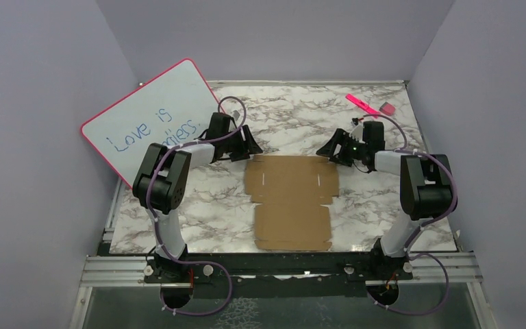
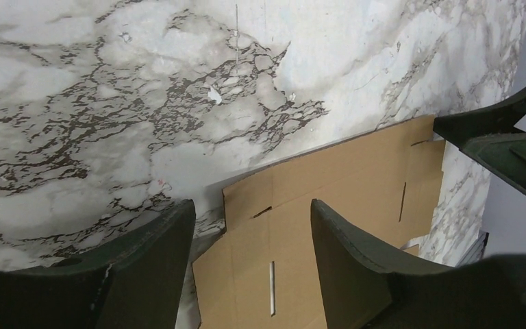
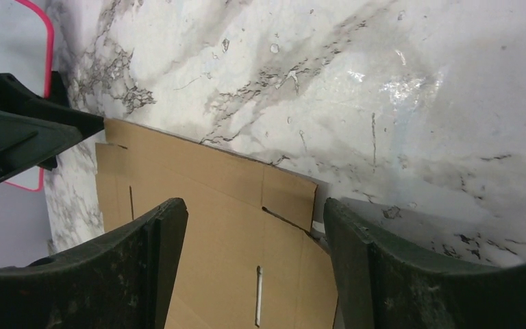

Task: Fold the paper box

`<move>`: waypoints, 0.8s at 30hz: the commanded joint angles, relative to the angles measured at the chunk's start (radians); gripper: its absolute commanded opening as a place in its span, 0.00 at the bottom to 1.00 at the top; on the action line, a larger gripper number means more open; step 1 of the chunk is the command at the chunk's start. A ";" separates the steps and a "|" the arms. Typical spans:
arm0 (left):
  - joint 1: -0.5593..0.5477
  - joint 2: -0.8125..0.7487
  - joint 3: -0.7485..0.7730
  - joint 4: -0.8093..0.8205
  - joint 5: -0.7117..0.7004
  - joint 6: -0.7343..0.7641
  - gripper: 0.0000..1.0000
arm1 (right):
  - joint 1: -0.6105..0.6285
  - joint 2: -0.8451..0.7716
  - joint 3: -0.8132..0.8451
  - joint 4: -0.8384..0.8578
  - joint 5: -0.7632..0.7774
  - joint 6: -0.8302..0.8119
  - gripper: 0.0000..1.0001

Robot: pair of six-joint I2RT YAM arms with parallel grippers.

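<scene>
Brown die-cut cardboard box point(image 1: 291, 199), flat on marble surface point(image 1: 178, 205): judged light, stiff, slippery. Left hand point(image 1: 253, 149) at its 11 o'clock, right hand point(image 1: 324, 152) at 1 o'clock, both spread, empty; grip far flaps.

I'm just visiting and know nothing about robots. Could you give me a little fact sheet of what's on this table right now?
table: marble-patterned top
paper box: brown cardboard sheet, lying flat and unfolded between the two arms
left gripper: open, over the sheet's far left corner
right gripper: open, over the sheet's far right corner
contact: cannot tell whether either gripper touches the cardboard
whiteboard: pink-framed, handwriting on it, propped by the left wall
pink marker: far right of the table
</scene>
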State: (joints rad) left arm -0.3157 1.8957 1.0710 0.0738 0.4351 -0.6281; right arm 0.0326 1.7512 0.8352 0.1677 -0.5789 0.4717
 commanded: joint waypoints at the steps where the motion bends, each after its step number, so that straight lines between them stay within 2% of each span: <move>1: -0.013 0.026 0.016 0.048 0.048 -0.015 0.63 | -0.007 0.052 0.025 0.060 -0.081 0.017 0.75; 8: -0.025 0.011 0.005 0.053 0.053 -0.015 0.57 | -0.007 0.086 0.025 0.096 -0.156 0.027 0.62; 12: -0.028 -0.010 0.000 0.050 0.047 -0.015 0.50 | -0.007 0.079 0.032 0.088 -0.161 0.019 0.48; 19: -0.042 -0.047 0.010 -0.001 -0.005 0.019 0.43 | -0.003 0.040 0.053 0.013 -0.087 -0.028 0.26; 24: -0.067 -0.052 0.043 -0.058 -0.055 0.059 0.34 | 0.016 0.002 0.072 -0.056 0.015 -0.066 0.17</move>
State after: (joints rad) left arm -0.3576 1.8851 1.0725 0.0666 0.4370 -0.6197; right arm 0.0338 1.8038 0.8673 0.1829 -0.6586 0.4519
